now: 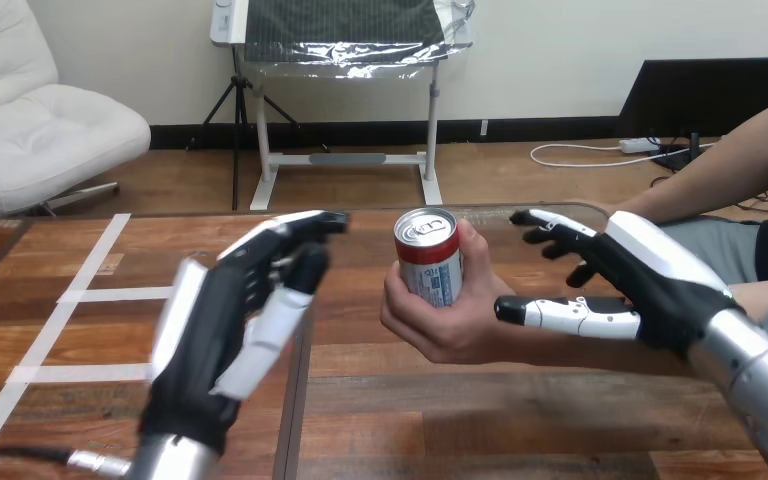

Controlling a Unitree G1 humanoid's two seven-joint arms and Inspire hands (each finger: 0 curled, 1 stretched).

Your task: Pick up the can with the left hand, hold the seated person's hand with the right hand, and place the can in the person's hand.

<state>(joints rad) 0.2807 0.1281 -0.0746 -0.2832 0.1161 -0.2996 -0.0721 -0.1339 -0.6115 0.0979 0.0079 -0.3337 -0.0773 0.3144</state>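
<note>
A red, white and blue can (428,258) stands upright in the person's hand (442,328), whose fingers wrap round it above the table's middle. My left hand (228,322) hovers to the can's left with relaxed fingers, a gap away from it and holding nothing. On the other side, my right hand (652,282) is raised by the person's wrist. Its fingers (552,226) stretch out behind the person's hand and its thumb (558,313) lies straight in front of the wrist, not curled round it. The person's forearm is partly hidden behind my right hand.
The wooden table (480,420) has white tape lines (72,296) on its left part and a dark seam (296,400) running front to back under my left hand. The person's other arm (720,165) reaches in from the right edge.
</note>
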